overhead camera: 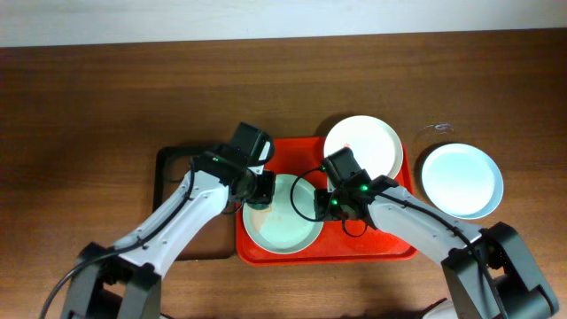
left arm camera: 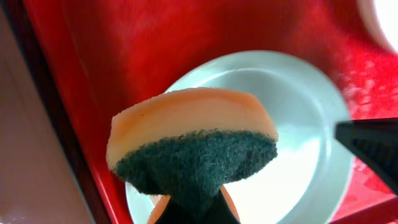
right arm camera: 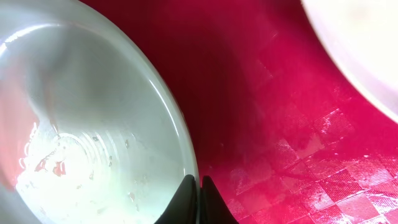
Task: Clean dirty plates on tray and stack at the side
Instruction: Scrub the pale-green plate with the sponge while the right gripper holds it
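A brown wooden table (overhead camera: 89, 106) carries the red tray (overhead camera: 372, 250) with a dark tray (overhead camera: 173, 168) touching its left side. The left gripper (left arm camera: 196, 208) is clamped on one sponge (left arm camera: 193, 134) over the pale green plate (overhead camera: 288, 232), while the right gripper (right arm camera: 200, 186) pinches that plate's rim. Three plates in all: the green one and the white plate (overhead camera: 368, 142) lie on the red tray, the pale blue plate (overhead camera: 461, 182) on the table just right of it.

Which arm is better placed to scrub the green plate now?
Left. The left claw holds the sponge over the pale green plate; the right claw is pinching that plate's rim on the red tray, steadying it.
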Controlling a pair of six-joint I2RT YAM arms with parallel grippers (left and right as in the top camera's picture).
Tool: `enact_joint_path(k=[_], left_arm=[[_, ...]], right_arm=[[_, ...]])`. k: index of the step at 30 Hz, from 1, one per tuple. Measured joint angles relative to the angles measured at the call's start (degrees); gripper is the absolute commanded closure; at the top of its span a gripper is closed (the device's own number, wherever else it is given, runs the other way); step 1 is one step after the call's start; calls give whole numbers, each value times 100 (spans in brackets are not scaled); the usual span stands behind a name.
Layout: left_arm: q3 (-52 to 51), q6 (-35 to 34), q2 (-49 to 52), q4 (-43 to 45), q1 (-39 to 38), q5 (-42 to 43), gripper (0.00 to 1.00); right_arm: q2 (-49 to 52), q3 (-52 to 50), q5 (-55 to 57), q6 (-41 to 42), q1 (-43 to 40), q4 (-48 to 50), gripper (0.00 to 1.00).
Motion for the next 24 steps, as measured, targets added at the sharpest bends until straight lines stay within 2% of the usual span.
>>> enact_joint_path(k=[5, 8, 11, 14, 17, 24], left_arm=[[-46, -101, 1126, 348, -72, -22, 100], [63, -101, 1259, 411, -214, 55, 100], [151, -48, 1307, 273, -304, 811, 100], [175, -31, 1104, -46, -90, 1082, 100], [223, -31, 643, -138, 15, 640, 100], [-48, -302, 1169, 103, -361, 326, 100]], right_arm=[[0, 0, 2, 0, 0, 0, 96], [0, 0, 118, 0, -17, -17, 96], [0, 0, 131, 0, -22, -20, 96], [0, 0, 131, 2, -22, -20, 96], [0, 0, 131, -2, -22, -20, 96], [0, 0, 127, 0, -20, -20, 96]])
